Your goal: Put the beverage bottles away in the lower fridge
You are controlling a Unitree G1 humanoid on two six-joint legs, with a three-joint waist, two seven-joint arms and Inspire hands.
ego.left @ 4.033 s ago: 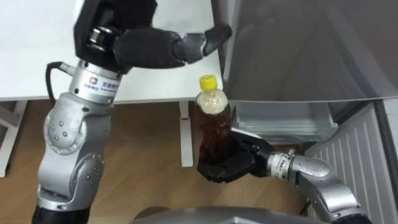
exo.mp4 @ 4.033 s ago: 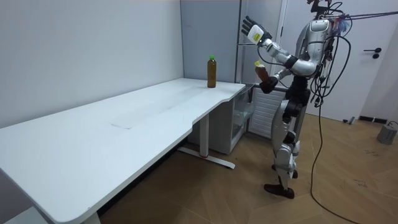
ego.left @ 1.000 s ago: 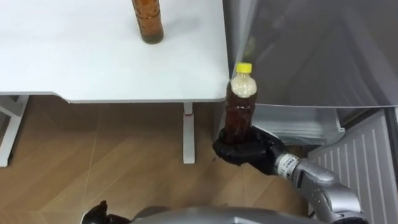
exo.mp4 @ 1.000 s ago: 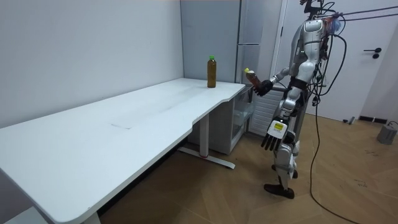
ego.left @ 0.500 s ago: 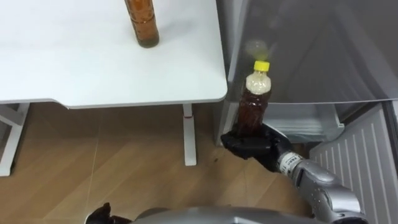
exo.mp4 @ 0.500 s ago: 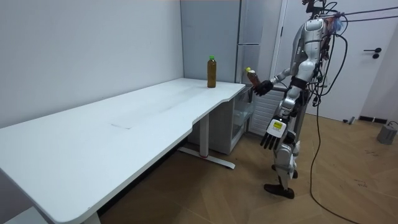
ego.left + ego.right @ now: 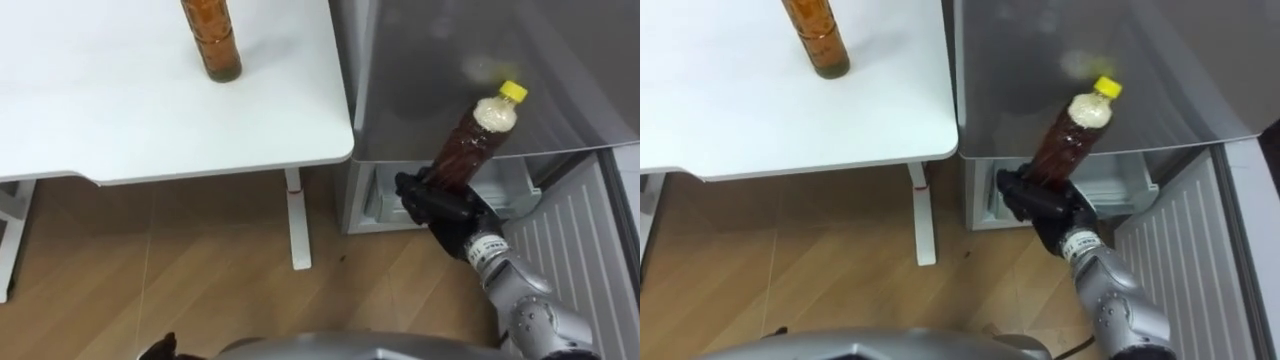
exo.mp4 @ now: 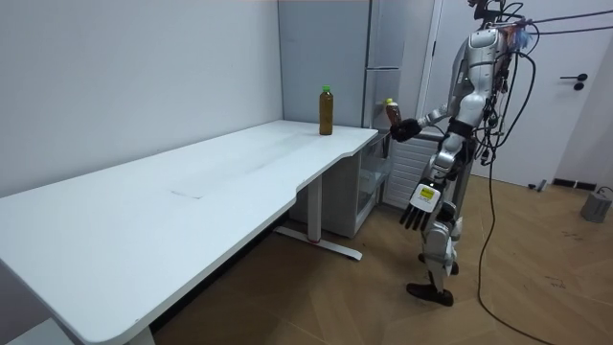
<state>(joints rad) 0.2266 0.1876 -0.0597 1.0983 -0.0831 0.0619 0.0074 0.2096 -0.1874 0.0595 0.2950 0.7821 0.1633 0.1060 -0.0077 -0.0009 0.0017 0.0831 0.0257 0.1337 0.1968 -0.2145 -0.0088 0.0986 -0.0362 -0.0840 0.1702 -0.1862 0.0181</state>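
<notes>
A yellow-capped clear plastic bottle of brown tea [image 7: 468, 150] tilts up out of the robot's right hand [image 7: 438, 203], whose dark fingers are wrapped round its base. Full, smooth and top-heavy, it likely wants a mid-body hold. Just beyond the hand gapes the grey fridge's lower compartment [image 7: 375, 200]. The room view adds the left hand [image 8: 419, 205], hanging slack-fingered, and the green cap of a second bottle [image 8: 326, 110].

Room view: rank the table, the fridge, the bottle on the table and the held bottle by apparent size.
1. table
2. fridge
3. bottle on the table
4. held bottle, tilted and partly covered by the right hand, so its place after the other bottle is unsure.
</notes>
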